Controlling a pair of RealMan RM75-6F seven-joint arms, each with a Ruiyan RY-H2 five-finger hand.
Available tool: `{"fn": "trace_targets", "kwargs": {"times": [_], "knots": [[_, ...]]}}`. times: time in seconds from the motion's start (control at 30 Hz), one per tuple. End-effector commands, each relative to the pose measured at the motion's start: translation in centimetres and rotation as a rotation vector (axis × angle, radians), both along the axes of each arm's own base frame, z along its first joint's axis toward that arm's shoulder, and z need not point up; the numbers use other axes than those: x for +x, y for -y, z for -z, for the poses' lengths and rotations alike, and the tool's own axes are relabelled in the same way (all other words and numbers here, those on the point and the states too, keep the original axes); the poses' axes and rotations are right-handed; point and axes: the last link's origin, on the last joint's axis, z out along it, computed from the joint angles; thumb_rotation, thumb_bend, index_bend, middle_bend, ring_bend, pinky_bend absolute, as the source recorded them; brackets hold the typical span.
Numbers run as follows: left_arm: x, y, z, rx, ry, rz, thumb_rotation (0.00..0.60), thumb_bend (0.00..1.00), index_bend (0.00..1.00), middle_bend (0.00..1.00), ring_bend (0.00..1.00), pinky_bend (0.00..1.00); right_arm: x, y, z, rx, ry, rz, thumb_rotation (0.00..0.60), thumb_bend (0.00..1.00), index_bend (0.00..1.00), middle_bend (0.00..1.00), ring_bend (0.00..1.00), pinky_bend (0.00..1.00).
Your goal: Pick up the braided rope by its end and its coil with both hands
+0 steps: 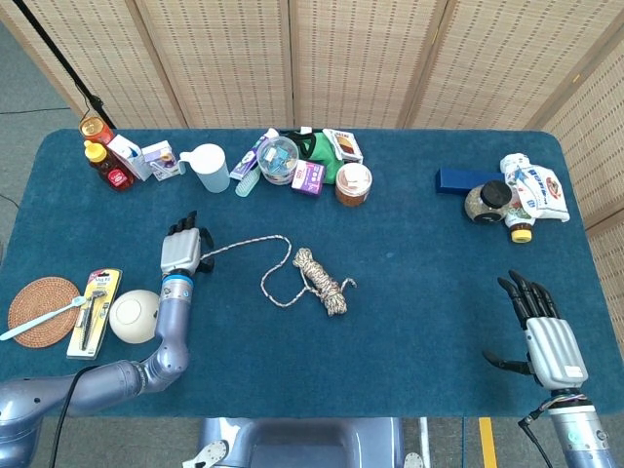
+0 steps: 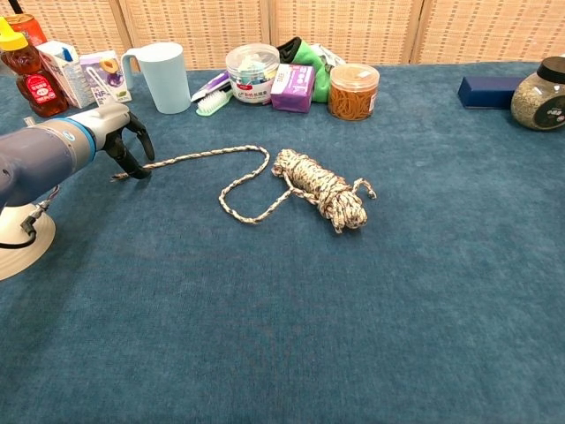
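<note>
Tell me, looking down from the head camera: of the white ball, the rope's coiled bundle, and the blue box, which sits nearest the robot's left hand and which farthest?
From the left hand:
1. White ball, just below and to its left, beside the arm.
2. Rope coil, to its right near the table's middle.
3. Blue box, far across on the right side, by the jar.

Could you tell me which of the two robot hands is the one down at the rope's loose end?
The left hand: its fingers curl down onto the braided rope's free end. The right hand sits far across the table, fingers spread, holding nothing.
</note>
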Motion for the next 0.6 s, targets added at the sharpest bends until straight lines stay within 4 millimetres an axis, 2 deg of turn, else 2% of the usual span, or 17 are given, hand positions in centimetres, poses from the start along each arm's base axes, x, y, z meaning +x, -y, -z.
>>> {"fn": "trace_targets", "kwargs": {"times": [0.03,0.2,0.6], "knots": [[0.07,-0.08,0.05,-0.001,-0.006,-0.003,0.6,0.35,0.47,0.0,0.0,0.07,-0.02,0.01,-0.02,-0.001,-0.001,0.0,0.6,0.0,0.0,0.0,0.0,0.0],[0.16,-0.14,0.15,0.0,-0.011,-0.006,0.6,0.39,0.47,0.0,0.0,0.07,-0.05,0.04,-0.08,-0.003,0.0,0.002,0.6,0.0,0.0,0.0,0.0,0.0],[0.31,-0.12,0.47,0.0,-0.011,-0.005,0.6,0.39,0.48,0.0,0.0,0.07,-0.07,0.06,-0.16,-0.006,0.004,0.002,0.6,0.0,0.0,0.0,0.0,0.0]]}}
